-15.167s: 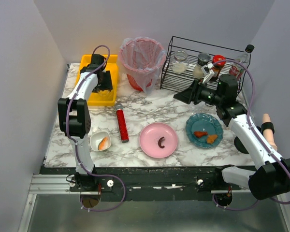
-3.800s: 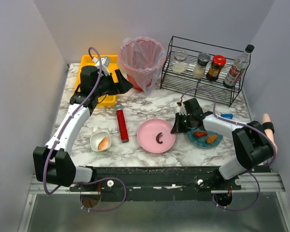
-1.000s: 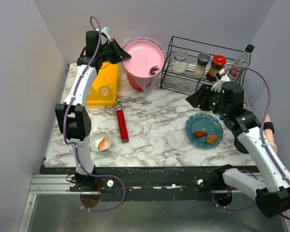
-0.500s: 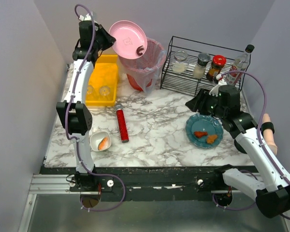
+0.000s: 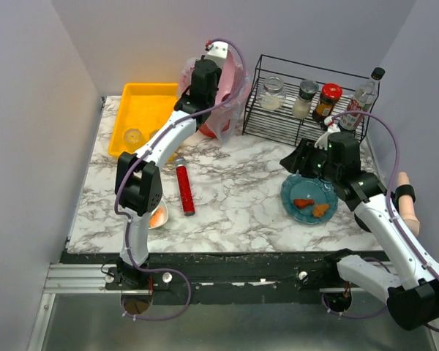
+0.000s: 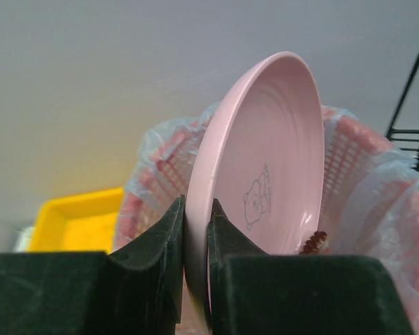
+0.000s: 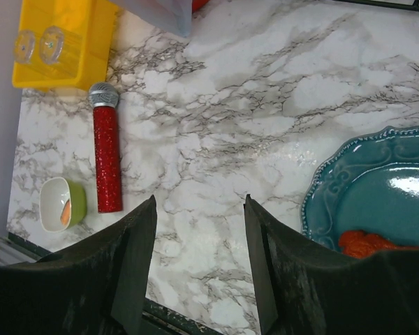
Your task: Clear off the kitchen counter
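Leftmost on the marble-patterned bench [image 5: 234, 183], which spans the whole middle of the overhead view, a yellow plastic tray [image 5: 143, 110] sits at the far left corner with two clear round pieces in it. Near the front edge on that side a small green-and-white bowl [image 7: 63, 204] holds an orange bit of food, and just beside it lies a red glittery toy microphone [image 5: 184, 189] with its silver head pointing toward the tray. Next, the left gripper [image 6: 195, 230] is raised at the pink mesh bin [image 5: 221, 110] lined with a clear bag; its fingers [image 6: 164, 258] are clenched on the rim of a pink plate [image 6: 265, 181], held tilted almost on edge above the bin's mouth, a small dark brown scrap [image 6: 313, 243] clinging to its lower face. A black wire rack [image 5: 307, 110] further along carries jars and bottles. On the right, the right gripper [image 7: 199, 209] hovers above bare marble beside a teal plate [image 5: 309, 197] bearing orange food pieces, its fingers spread apart and holding nothing.
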Robot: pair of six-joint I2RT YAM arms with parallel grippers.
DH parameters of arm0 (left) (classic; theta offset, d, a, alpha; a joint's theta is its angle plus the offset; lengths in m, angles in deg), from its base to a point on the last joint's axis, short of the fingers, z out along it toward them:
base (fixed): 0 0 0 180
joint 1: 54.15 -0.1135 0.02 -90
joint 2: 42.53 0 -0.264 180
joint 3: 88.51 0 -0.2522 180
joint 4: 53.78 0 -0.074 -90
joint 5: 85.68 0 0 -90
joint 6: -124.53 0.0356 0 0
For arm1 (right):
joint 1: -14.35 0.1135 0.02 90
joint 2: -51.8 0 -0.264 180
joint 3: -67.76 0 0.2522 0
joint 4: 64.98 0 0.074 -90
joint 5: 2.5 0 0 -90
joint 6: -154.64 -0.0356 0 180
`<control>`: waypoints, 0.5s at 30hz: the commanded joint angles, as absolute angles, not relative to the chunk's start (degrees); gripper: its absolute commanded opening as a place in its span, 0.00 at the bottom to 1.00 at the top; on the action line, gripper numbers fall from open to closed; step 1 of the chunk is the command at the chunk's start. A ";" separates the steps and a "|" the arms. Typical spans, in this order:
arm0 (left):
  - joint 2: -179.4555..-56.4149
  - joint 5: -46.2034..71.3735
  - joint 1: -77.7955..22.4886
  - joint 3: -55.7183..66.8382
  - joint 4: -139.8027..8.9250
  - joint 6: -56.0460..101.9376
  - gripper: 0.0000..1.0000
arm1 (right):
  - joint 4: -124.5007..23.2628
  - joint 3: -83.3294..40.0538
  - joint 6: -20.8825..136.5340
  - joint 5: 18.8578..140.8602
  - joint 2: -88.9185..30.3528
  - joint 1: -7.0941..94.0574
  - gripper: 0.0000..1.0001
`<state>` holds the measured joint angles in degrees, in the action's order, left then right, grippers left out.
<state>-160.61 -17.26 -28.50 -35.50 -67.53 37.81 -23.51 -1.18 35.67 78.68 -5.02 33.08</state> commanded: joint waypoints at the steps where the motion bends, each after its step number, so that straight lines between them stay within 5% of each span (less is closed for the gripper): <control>1: -157.93 -33.80 -25.86 -34.33 -49.19 59.72 0.00 | -24.06 -0.15 36.16 77.39 -4.89 32.81 0.61; 8: -158.11 -38.57 -24.01 -34.15 -42.32 67.40 0.00 | -24.41 0.21 36.25 77.13 -5.16 32.81 0.61; 15: -154.16 -37.43 -25.58 -37.22 -51.25 56.80 0.00 | -24.94 0.38 36.08 76.25 -5.68 32.81 0.61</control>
